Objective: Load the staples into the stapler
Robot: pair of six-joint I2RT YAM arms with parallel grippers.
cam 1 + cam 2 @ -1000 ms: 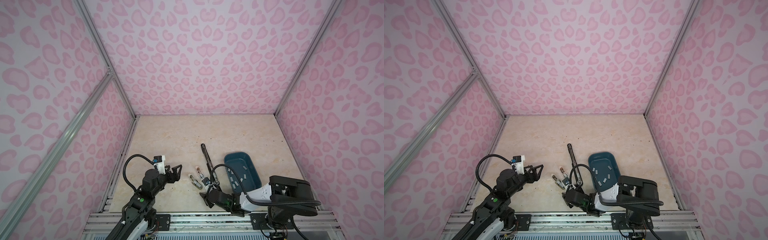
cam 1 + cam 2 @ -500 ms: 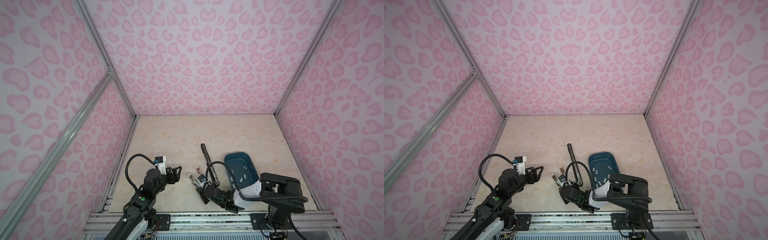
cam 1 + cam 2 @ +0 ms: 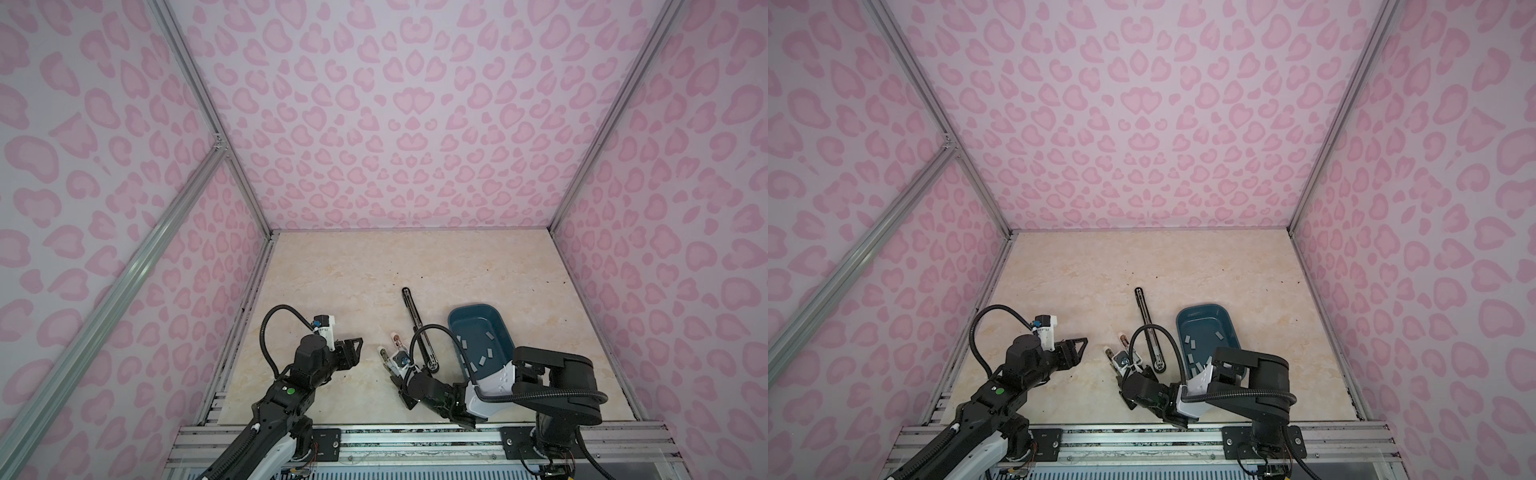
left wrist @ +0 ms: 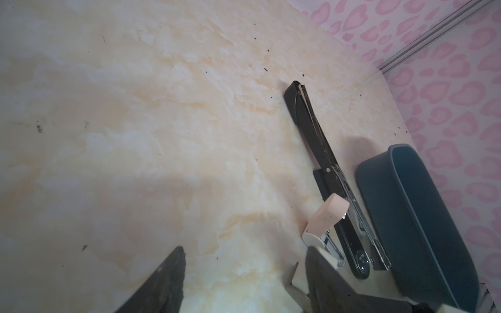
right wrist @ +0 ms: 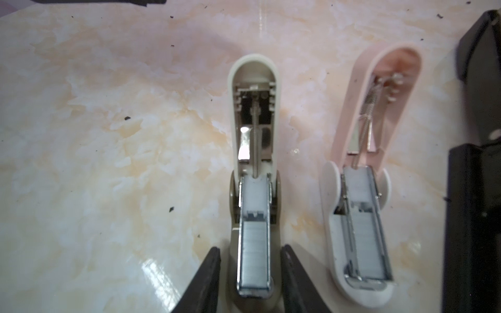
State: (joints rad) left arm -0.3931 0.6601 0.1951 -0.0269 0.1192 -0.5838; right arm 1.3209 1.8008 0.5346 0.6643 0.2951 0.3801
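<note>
Two small staplers lie open side by side on the table, a beige stapler (image 5: 254, 130) and a pink stapler (image 5: 374, 141). Each has a grey strip of staples (image 5: 253, 257) in its channel. My right gripper (image 5: 252, 279) straddles the front of the beige stapler (image 3: 384, 356), its jaws narrow but open, with a thin gap on one side. More loose staples (image 3: 484, 336) lie in the blue tray (image 3: 473, 309). My left gripper (image 3: 355, 347) hovers open and empty above the bare table, left of the staplers. In the left wrist view its fingers (image 4: 168, 279) frame only the table.
A long black stapler (image 3: 415, 320) lies opened flat between the small staplers and the tray. The pink stapler (image 3: 1124, 340) sits just beyond the beige one. Pink patterned walls enclose the table on three sides, with a metal rail along the near edge.
My right gripper has edged left at the beige stapler, and its jaws have narrowed around it. The left jaws have narrowed a little; the left arm has lowered a little.
</note>
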